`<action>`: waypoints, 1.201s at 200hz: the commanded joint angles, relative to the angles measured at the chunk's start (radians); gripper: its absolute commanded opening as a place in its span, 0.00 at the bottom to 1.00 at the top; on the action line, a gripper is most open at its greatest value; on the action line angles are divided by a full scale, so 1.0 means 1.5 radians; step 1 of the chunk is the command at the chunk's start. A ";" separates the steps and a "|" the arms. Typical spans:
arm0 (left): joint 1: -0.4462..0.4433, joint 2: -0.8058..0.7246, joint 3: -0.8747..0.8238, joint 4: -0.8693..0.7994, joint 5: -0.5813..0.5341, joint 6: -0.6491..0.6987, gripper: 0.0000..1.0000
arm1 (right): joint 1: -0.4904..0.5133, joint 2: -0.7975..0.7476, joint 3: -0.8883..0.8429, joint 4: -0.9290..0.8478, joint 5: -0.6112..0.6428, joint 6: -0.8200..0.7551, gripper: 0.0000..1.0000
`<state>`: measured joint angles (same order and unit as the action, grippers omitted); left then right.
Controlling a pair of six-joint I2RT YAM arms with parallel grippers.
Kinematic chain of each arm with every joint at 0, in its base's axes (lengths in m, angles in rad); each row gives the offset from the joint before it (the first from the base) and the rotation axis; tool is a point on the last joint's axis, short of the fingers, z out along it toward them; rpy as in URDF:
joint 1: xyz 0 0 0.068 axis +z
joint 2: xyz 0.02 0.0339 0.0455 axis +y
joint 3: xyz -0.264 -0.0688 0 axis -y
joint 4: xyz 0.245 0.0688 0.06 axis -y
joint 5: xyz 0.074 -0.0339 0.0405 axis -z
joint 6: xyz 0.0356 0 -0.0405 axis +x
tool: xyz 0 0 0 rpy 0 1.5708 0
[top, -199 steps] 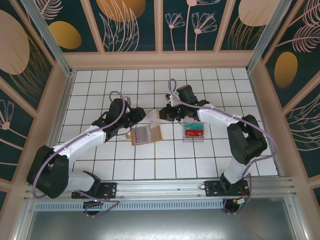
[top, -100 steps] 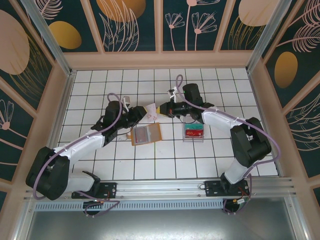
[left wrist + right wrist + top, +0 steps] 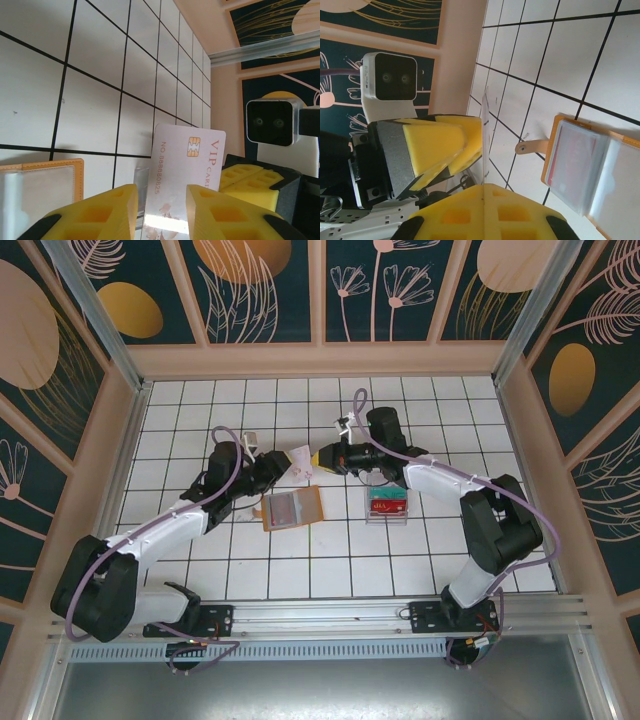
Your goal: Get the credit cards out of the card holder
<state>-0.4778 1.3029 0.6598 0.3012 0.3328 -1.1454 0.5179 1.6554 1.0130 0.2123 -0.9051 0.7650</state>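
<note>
Left gripper point(image 3: 161, 192): fingers part-spread astride the white VIP card point(image 3: 187, 160), clamping unclear, apparently to receive it. Card holder point(image 3: 293, 508): open on the worktop below, reddish card point(image 3: 575, 165) pocketed. Right gripper point(image 3: 482, 189): fingers pinching the VIP card aloft.

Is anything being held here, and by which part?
The right gripper pinches the white credit card by one edge. The left gripper flanks it; whether it grips cannot be told.

Credit card point(image 3: 176, 172), pale face: "VIP CAR…" printed next to the chip, with the end of the word hidden. "NO 88880825" runs along the opposite long edge; the last digits are less certain.
</note>
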 commanded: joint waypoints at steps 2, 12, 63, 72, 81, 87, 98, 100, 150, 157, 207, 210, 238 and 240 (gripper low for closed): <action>0.005 -0.009 -0.005 0.003 0.008 0.008 0.30 | -0.005 -0.019 -0.008 0.040 -0.022 0.007 0.00; 0.004 -0.009 -0.007 0.014 0.013 0.004 0.28 | -0.005 -0.018 -0.008 0.042 -0.024 0.008 0.00; 0.005 -0.017 -0.027 0.101 0.048 -0.022 0.12 | -0.005 -0.016 -0.021 0.079 -0.040 0.030 0.00; 0.005 -0.021 -0.029 0.105 0.046 -0.022 0.10 | -0.005 -0.015 -0.022 0.084 -0.042 0.033 0.00; 0.005 -0.026 -0.032 0.108 0.045 -0.022 0.07 | -0.005 -0.015 -0.024 0.088 -0.043 0.037 0.00; 0.005 -0.030 -0.033 0.111 0.045 -0.022 0.06 | -0.005 -0.016 -0.026 0.090 -0.044 0.038 0.00; 0.005 -0.035 -0.035 0.116 0.045 -0.021 0.03 | -0.005 -0.016 -0.027 0.099 -0.046 0.043 0.00; 0.005 -0.036 -0.035 0.116 0.045 -0.020 0.03 | -0.005 -0.016 -0.028 0.101 -0.046 0.045 0.00; 0.005 -0.051 -0.050 0.146 0.049 -0.023 0.00 | -0.004 -0.012 -0.039 0.153 -0.056 0.081 0.12; 0.005 -0.052 -0.051 0.147 0.051 -0.023 0.00 | -0.003 -0.011 -0.039 0.160 -0.057 0.085 0.14; 0.005 -0.050 -0.059 0.161 0.062 -0.029 0.00 | 0.004 -0.005 -0.036 0.184 -0.066 0.100 0.19; 0.004 -0.050 -0.060 0.160 0.062 -0.029 0.00 | 0.005 -0.003 -0.036 0.185 -0.066 0.100 0.19; 0.005 -0.051 -0.060 0.168 0.067 -0.028 0.00 | 0.009 0.002 -0.034 0.189 -0.068 0.104 0.19; 0.005 -0.051 -0.060 0.169 0.068 -0.028 0.00 | 0.009 0.003 -0.034 0.189 -0.067 0.104 0.19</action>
<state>-0.4702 1.2404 0.5785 0.5056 0.4038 -1.1835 0.5186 1.6558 0.9592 0.4294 -0.9710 0.9062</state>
